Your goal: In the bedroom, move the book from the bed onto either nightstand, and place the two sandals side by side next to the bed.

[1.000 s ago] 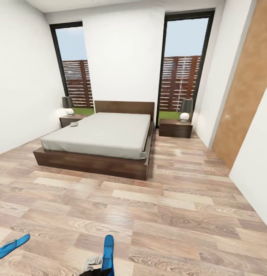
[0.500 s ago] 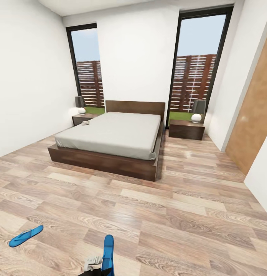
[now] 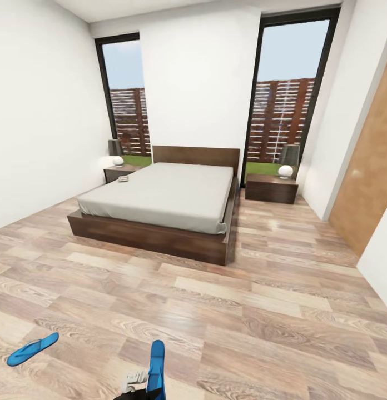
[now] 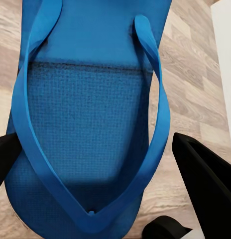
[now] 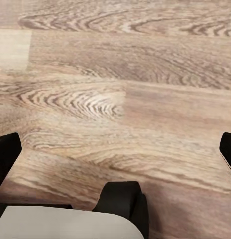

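Left gripper (image 4: pixel 95 164): in the left wrist view its two dark fingers sit either side of a blue sandal (image 4: pixel 85 119), closed against the sole's edges, so the sandal is held.
Left wrist view, detail: the held sandal's textured footbed and its blue strap meeting at the toe post show close up; plank floor (image 4: pixel 195 84) lies beyond.
Head view, held sandal: it appears as a narrow blue strip standing on edge at the bottom of the picture (image 3: pixel 156 369), with the pale gripper body just beside it.
Head view, second sandal (image 3: pixel 32 348): flat on the floor at the lower left, well apart from the held one and from the bed.
Bed (image 3: pixel 160 205): mid-room, pale mattress on a dark frame, headboard against the white wall between two tall windows.
Book (image 3: pixel 124 179): small, on the mattress's far left corner, near the left nightstand (image 3: pixel 120 172).
Right nightstand (image 3: pixel 271 188): beside the bed on the other side, with a round white lamp on top.
In the way: open floor lies between the robot and the bed; a tan door (image 3: pixel 368 183) stands along the right wall.
Right gripper (image 5: pixel 115 149): in the right wrist view its fingers sit wide apart at the picture's edges, nothing between them but floor planks.
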`<state>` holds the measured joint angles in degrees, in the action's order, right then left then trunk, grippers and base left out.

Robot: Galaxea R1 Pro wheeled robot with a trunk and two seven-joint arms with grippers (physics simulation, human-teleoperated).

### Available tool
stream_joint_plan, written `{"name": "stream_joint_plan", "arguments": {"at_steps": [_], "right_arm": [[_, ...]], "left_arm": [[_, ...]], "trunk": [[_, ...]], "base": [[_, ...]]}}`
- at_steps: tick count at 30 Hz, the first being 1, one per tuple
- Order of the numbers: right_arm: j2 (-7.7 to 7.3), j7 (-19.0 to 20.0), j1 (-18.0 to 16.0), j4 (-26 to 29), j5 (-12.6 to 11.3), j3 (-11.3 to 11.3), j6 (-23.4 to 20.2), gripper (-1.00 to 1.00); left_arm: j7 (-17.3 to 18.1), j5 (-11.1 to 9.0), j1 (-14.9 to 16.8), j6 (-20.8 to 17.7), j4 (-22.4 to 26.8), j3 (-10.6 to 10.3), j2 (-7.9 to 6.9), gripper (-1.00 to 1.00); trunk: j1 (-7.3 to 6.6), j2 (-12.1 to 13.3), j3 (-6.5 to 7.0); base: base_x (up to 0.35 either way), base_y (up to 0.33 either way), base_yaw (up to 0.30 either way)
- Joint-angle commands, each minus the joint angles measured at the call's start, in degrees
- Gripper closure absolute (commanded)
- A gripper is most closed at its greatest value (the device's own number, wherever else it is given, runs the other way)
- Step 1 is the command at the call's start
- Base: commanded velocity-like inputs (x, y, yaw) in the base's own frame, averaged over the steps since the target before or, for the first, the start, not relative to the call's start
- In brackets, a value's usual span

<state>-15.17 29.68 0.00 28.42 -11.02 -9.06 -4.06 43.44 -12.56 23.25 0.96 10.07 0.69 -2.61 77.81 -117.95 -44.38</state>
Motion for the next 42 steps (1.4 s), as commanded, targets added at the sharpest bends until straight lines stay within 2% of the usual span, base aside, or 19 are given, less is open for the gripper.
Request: {"name": "stream_joint_plan", "arguments": {"at_steps": [1, 25, 42], "right_arm": [[-0.01, 0.3, 0.0, 0.1, -0.5, -0.2, -0.4, -1.0], [-0.01, 0.4, 0.0, 0.1, -0.4, -0.2, -0.4, -1.0], [0.04, 0.4, 0.0, 0.1, -0.6, -0.2, -0.4, -1.0]], "left_arm": [[0.2, -0.1, 0.0, 0.1, -0.1, 0.1, -0.01, 1.0], [0.2, -0.1, 0.0, 0.1, -0.1, 0.1, -0.03, 1.0], [0.2, -0.1, 0.0, 0.1, -0.1, 0.0, -0.03, 1.0]], "trunk": [[0.02, 0.0, -0.05], [0.02, 0.0, -0.05], [0.02, 0.0, -0.16]], "base": [[0.313, 0.0, 0.0], [0.322, 0.0, 0.039], [0.017, 0.0, 0.18]]}}
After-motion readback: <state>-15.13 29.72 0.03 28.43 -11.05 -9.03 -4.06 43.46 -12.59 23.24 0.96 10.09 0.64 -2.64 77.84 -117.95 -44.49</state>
